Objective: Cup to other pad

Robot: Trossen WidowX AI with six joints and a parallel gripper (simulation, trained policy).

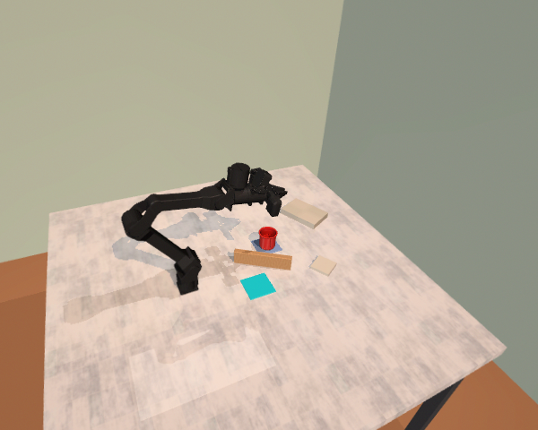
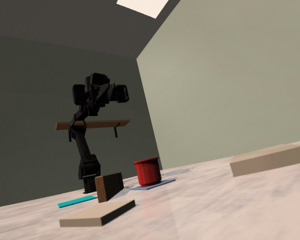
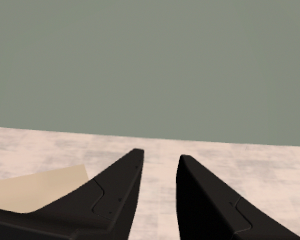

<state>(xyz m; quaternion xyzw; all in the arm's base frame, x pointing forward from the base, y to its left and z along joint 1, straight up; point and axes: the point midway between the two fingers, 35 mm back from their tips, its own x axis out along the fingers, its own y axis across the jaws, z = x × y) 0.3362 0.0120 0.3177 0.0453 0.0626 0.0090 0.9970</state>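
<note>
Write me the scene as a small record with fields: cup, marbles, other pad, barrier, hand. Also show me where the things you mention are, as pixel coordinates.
cup: red cup (image 1: 267, 241) (image 2: 148, 172), upright on blue pad (image 1: 275, 248) (image 2: 164, 183)
marbles: cannot be made out
other pad: cyan pad (image 1: 258, 286) (image 2: 77, 201), nothing on it
barrier: wooden block (image 1: 263, 260) (image 2: 110, 187), standing between the two pads
hand: hand (image 1: 283, 193) (image 2: 99, 94) (image 3: 160, 162) raised above the table, away from the cup, fingers narrowly apart, nothing between them

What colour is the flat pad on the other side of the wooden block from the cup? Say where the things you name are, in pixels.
Bright turquoise (image 1: 257, 286) (image 2: 77, 201); the top view shows it best.

one cup (image 1: 267, 238) (image 2: 148, 172); two pads; two beige blocks; one barrier (image 1: 262, 259) (image 2: 110, 186)
</note>
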